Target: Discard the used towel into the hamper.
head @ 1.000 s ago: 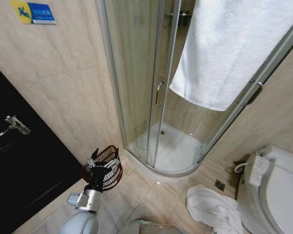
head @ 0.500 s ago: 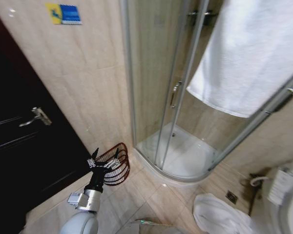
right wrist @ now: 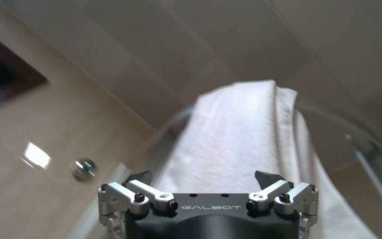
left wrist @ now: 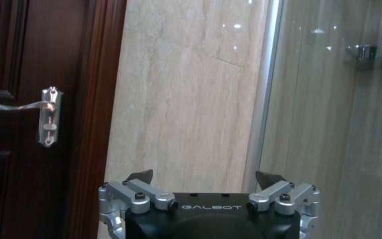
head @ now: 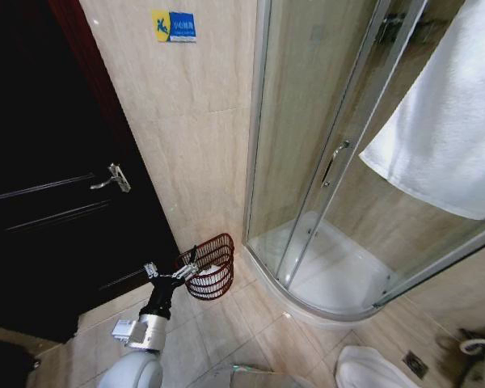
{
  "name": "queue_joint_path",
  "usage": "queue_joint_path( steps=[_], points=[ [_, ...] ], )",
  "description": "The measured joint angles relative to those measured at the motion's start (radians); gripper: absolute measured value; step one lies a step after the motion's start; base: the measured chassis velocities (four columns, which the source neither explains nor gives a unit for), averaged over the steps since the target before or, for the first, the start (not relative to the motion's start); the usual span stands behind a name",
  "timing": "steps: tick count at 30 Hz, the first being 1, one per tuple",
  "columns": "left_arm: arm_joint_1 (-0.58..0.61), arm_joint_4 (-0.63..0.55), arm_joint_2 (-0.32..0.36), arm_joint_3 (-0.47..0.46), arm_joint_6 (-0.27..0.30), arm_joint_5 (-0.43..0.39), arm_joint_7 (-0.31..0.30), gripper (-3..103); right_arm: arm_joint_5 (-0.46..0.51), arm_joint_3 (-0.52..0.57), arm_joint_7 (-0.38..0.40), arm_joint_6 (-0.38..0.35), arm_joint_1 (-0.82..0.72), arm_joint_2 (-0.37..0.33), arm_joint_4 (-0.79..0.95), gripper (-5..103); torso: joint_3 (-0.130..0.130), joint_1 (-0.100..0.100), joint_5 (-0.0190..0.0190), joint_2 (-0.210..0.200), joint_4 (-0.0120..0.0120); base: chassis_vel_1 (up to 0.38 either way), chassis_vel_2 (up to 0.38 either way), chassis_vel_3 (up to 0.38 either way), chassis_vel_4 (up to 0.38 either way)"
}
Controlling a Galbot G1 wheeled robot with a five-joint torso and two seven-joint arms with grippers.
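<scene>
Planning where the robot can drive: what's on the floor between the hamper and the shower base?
In the head view, nothing: bare tan floor tile separates the hamper from the curved shower base.

I see a dark door (head: 40,202) filling the left of the frame, its metal handle (head: 113,177) mid-left. A blue sign (head: 174,26) sits at upper centre on the beige tile wall (head: 194,137). The glass shower enclosure (head: 339,162) takes the right.
</scene>
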Motion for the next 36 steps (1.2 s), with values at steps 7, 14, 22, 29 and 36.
queue_joint_path(
  steps=[7, 14, 22, 29, 36],
  points=[
    [0.000, 0.000, 0.000, 0.000, 0.000, 0.000, 0.000, 100, 0.011, -0.128, 0.076, -0.099, 0.142, -0.078, -0.039, 100, 0.000, 0.000, -0.0001, 0.000, -0.0001, 0.000, 0.000, 0.000, 0.000],
    [0.000, 0.000, 0.000, 0.000, 0.000, 0.000, 0.000, 100, 0.072, -0.279, 0.118, -0.146, 0.339, -0.202, -0.122, 100, 0.000, 0.000, 0.0001, 0.000, 0.0002, 0.000, 0.000, 0.000, 0.000],
    [0.000, 0.000, 0.000, 0.000, 0.000, 0.000, 0.000, 100, 0.117, -0.290, 0.123, -0.205, 0.457, -0.322, -0.199, 100, 0.000, 0.000, 0.0002, 0.000, -0.0001, 0.000, 0.000, 0.000, 0.000],
    [0.000, 0.000, 0.000, 0.000, 0.000, 0.000, 0.000, 100, 0.160, -0.280, 0.124, -0.210, 0.488, -0.433, -0.276, 100, 0.000, 0.000, 0.0001, 0.000, -0.0001, 0.000, 0.000, 0.000, 0.000],
    [0.000, 0.000, 0.000, 0.000, 0.000, 0.000, 0.000, 100, 0.278, -0.242, 0.114, -0.190, 0.463, -0.569, -0.364, 100, 0.000, 0.000, 0.0006, 0.000, 0.0000, 0.000, 0.000, 0.000, 0.000]
  ],
)
